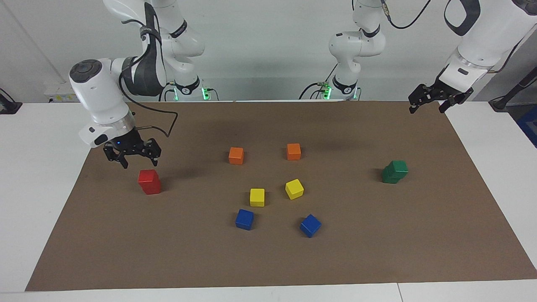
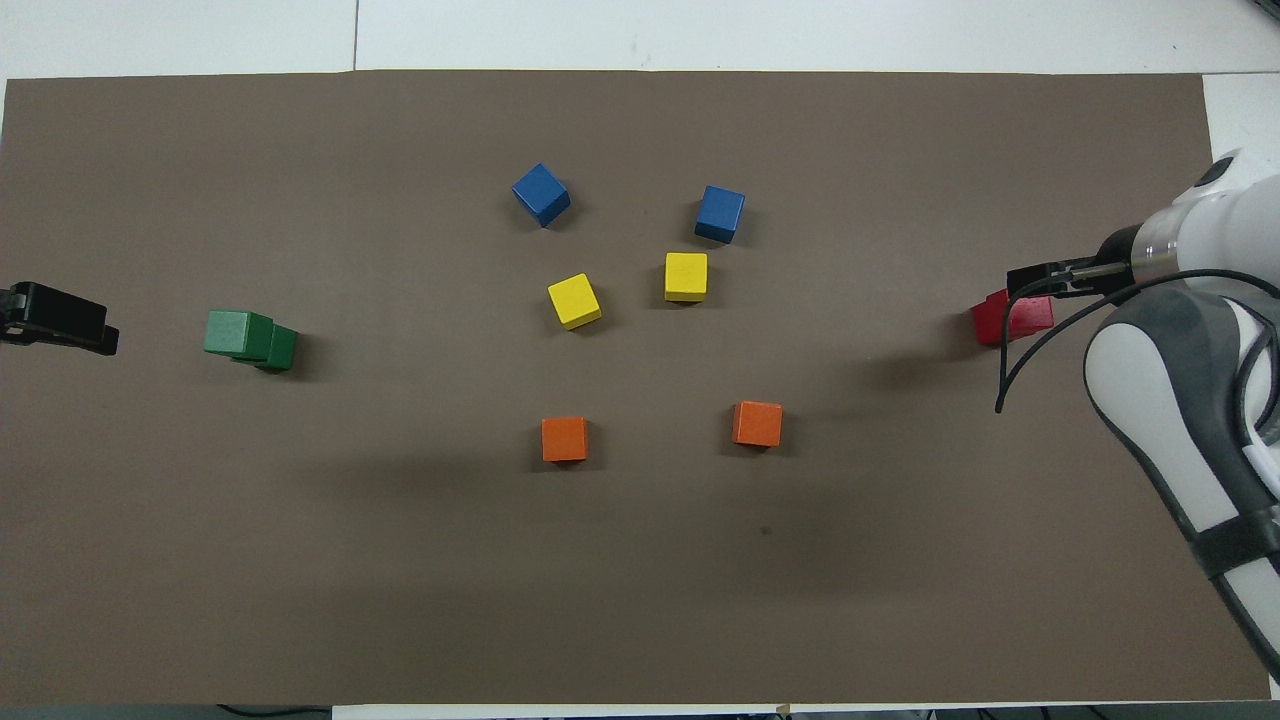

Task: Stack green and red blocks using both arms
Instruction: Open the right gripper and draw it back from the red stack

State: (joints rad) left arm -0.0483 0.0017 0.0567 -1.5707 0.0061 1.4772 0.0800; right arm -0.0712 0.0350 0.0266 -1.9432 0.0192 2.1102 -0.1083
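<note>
Two red blocks [image 1: 149, 181] stand stacked at the right arm's end of the brown mat; the stack also shows in the overhead view [image 2: 1012, 316]. My right gripper [image 1: 140, 162] hangs open and empty just above and beside that stack, and in the overhead view [image 2: 1040, 280] it partly covers it. Two dark green blocks [image 1: 394, 171] stand stacked, the top one slightly twisted, at the left arm's end [image 2: 248, 338]. My left gripper [image 1: 427, 108] is open and empty, raised over the middle of the mat's edge at that end.
On the brown mat [image 1: 268, 260] between the stacks lie two orange cubes [image 1: 236, 155] [image 1: 293, 151], two yellow cubes [image 1: 257, 197] [image 1: 294, 188] and two blue cubes [image 1: 244, 219] [image 1: 310, 225]. White table surrounds the mat.
</note>
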